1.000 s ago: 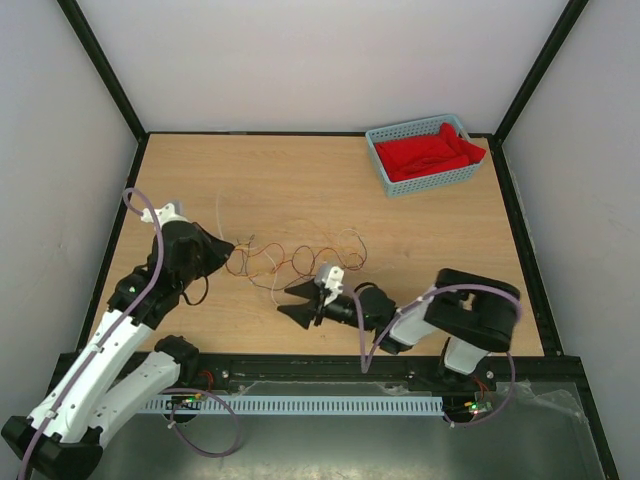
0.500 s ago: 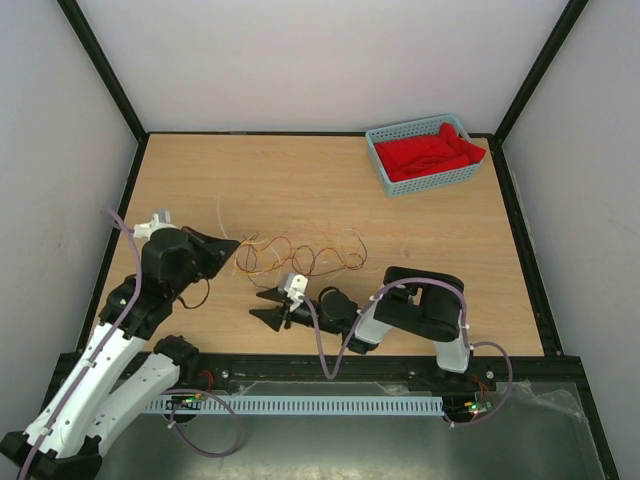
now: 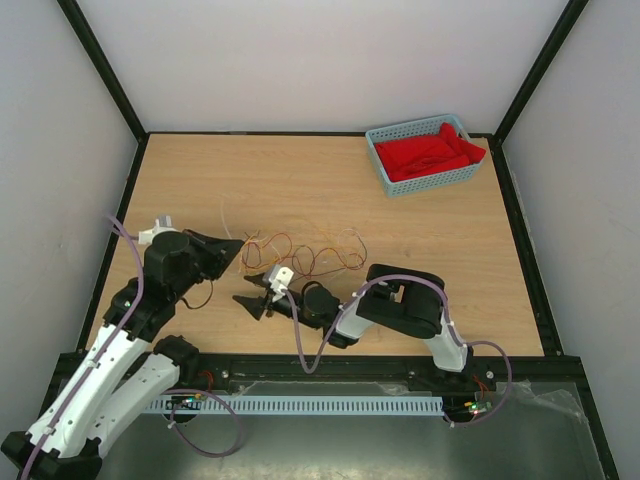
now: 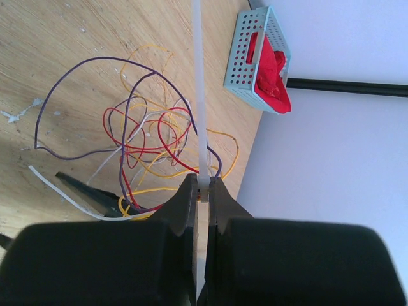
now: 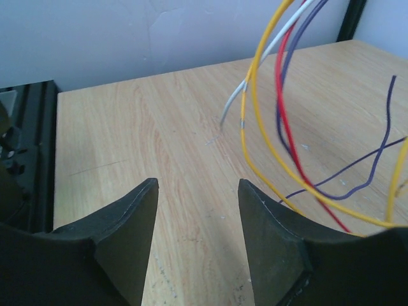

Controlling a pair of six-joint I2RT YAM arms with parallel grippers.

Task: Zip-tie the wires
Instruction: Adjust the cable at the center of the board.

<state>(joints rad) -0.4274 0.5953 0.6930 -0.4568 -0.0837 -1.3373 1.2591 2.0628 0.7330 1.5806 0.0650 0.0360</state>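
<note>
"White plastic is what your left gripper (image 4: 203, 182) has. Its jaws are pinched down on one end of the zip tie (image 4: 198, 95), and the strip stands straight out past the fingertips."

"Agreed. Your right gripper (image 5: 197, 185) is spread wide with nothing between its fingers. It hangs low over the table (image 3: 330, 180) at the near-left fringe of the wires (image 3: 300, 258). In the wrist view, red, yellow, purple and white strands arch past it on one side."

"You're at the threading step, I'd say. Some of the wires rise off the table to your left gripper's fingertips, and the rest lie loose and curled mid-table. They aren't gathered, and no tie goes round them yet."

"For the next move, I'd judge you need the strands bunched so the tie can pass under them. Then the free tip has to come back round to the other end. Strands this thin look springy and will likely slip, so take them where several cross."

"You can't tell whether the pinched end is the head or the tail, because the jaws cover it."

"No writing can be read either. There's no brand or label on the arms, the tie, or the blue basket (image 3: 435, 180) holding a red cloth (image 3: 425, 155) at the far right corner."
</note>
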